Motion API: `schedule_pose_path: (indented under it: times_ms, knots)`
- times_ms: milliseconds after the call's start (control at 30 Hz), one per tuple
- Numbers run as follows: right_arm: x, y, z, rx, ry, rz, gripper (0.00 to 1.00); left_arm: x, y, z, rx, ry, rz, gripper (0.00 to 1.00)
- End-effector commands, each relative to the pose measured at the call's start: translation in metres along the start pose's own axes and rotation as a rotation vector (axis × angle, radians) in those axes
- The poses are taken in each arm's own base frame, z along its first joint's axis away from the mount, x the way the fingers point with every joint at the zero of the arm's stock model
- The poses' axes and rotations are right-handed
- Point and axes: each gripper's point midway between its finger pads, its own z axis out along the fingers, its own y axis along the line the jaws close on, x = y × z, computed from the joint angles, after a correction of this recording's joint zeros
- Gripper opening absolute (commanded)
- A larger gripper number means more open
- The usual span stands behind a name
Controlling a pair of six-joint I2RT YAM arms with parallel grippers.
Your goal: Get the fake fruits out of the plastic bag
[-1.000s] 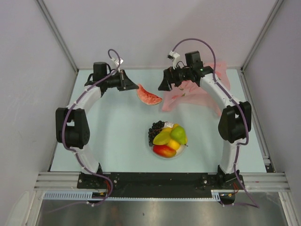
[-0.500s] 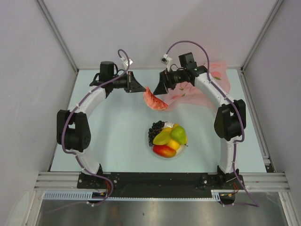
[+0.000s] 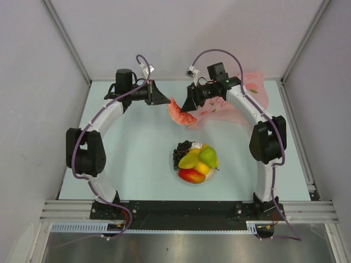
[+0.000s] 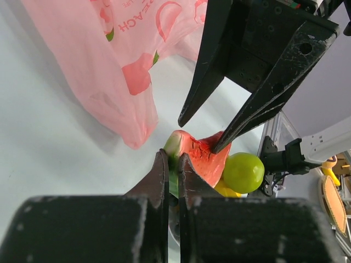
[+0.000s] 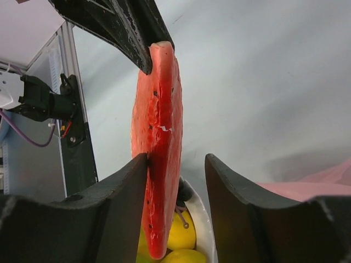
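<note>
Slice [image 5: 159, 137]: pinkish-red, in the air over the table [image 3: 137, 159], between the two arms, clear of the bag. Left gripper [image 4: 171, 160]: pressed together, pinching the slice's green rind end. Right gripper [image 5: 176, 157]: spread around the slice, one finger [image 5: 123, 192] touching its face, the other apart. Bag [image 3: 253, 87]: pink, crumpled at the far right, under the right arm. Plate [image 5: 202, 233]: near centre, bearing grapes [image 3: 181, 150], pear [image 3: 208, 156], mango [image 3: 191, 175].

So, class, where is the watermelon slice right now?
Top view: the watermelon slice is far centre, held in the left jaws, the right jaws around it, just left of the pink bag.
</note>
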Motion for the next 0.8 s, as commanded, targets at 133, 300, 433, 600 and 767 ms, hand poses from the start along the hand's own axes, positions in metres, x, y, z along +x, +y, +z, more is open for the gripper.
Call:
schedule_pose_path:
  times_ms: [133, 300, 433, 600, 767]
  knots:
    - [0.009, 0.016, 0.002, -0.071, 0.020, -0.003, 0.51, -0.025, -0.032, -0.005, 0.064, -0.056, 0.079, 0.00]
    - [0.012, 0.019, 0.001, -0.058, 0.030, -0.019, 0.39, -0.027, -0.030, -0.004, 0.056, -0.070, 0.072, 0.01]
    - [0.012, 0.013, -0.008, -0.003, 0.040, -0.091, 0.19, -0.027, -0.025, -0.003, 0.024, -0.079, 0.064, 0.34]
    - [0.042, 0.001, -0.037, 0.123, 0.175, -0.218, 0.14, -0.031, -0.008, -0.014, -0.107, -0.107, 0.082, 0.71]
    - [0.085, 0.005, -0.065, 0.216, 0.276, -0.253, 0.13, -0.023, 0.009, -0.029, -0.190, -0.108, 0.092, 0.73]
